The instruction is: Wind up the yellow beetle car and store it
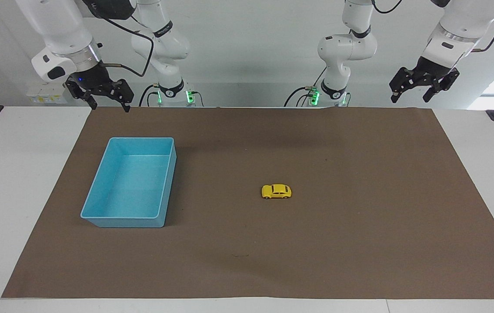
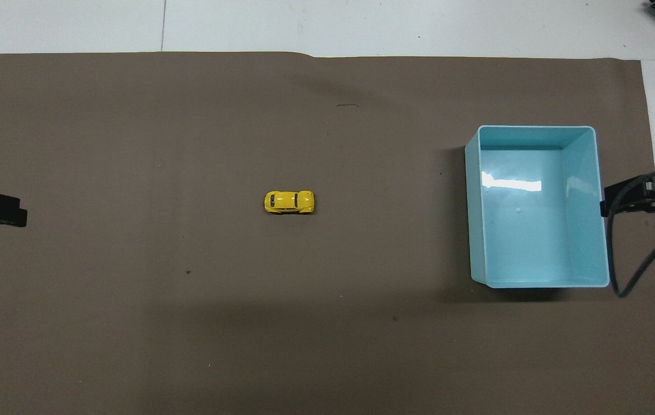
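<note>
Yellow beetle car [image 1: 276, 191]: a tiny bright yellow toy with a rounded body, dark windows and small black wheels. It stands on its wheels on the brown mat, near the middle of the counter, its length running along the counter from one arm's end to the other. In the overhead view it shows at [image 2: 289, 202]. Nothing touches it.

Brown mat [image 1: 360, 243]: a sheet of brown paper that covers most of the counter; both the car and the bin sit on it.

Light blue bin [image 1: 99, 191]: an open rectangular plastic box on the mat toward the right arm's end of the counter, well apart from the car. Its floor is bare, with a bright glare in the overhead view [image 2: 587, 173].

Right pincer [image 1: 107, 105]: up in the air at the right arm's end of the counter, about midway between the mat's front and back edges. Fingers spread apart, gripping nothing. In the overhead view it shows over the bin's outer rim [image 2: 642, 199].

Left pincer [image 1: 410, 96]: up in the air at the left arm's end of the counter, about midway between the mat's front and back edges, well apart from the car. Fingers spread apart, gripping nothing.

Counter [image 1: 12, 174]: white, showing bare around the mat.
</note>
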